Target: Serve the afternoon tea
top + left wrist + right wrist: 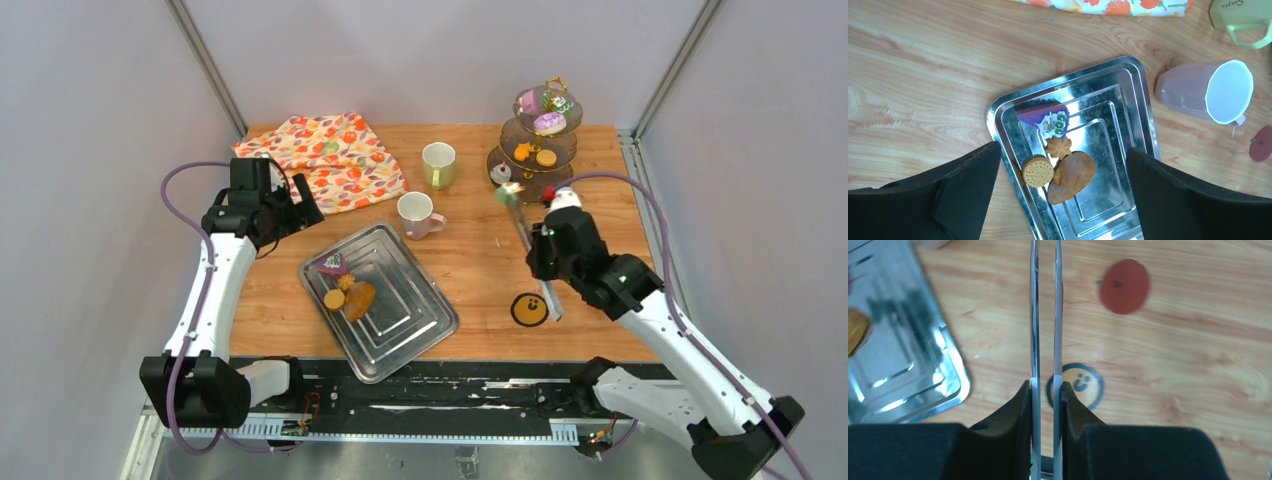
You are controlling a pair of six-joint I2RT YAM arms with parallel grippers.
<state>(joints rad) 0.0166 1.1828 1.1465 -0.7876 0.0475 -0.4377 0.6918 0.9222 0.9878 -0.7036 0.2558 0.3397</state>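
A metal tray [425, 320] holds a purple cake [332, 265], two orange cookies [335, 299] and a brown pastry [360, 300]; all show in the left wrist view [1070, 175]. A pink mug [415, 213] and a pale-green mug [438, 165] stand behind it. A tiered stand [504, 135] carries a pink-iced donut [550, 122] and more pastries. My left gripper [298, 213] is open and empty, high above the tray [1063, 190]. My right gripper [545, 252] is shut on long metal tongs [1034, 315], whose tip [511, 192] with a small pale piece is beside the stand.
An orange floral cloth [335, 155] lies at the back left, under my left wrist. A smiley disc [529, 309] lies below the tongs' handle, also in the right wrist view [1083, 382]. A red disc [1124, 286] lies on the wood near the stand.
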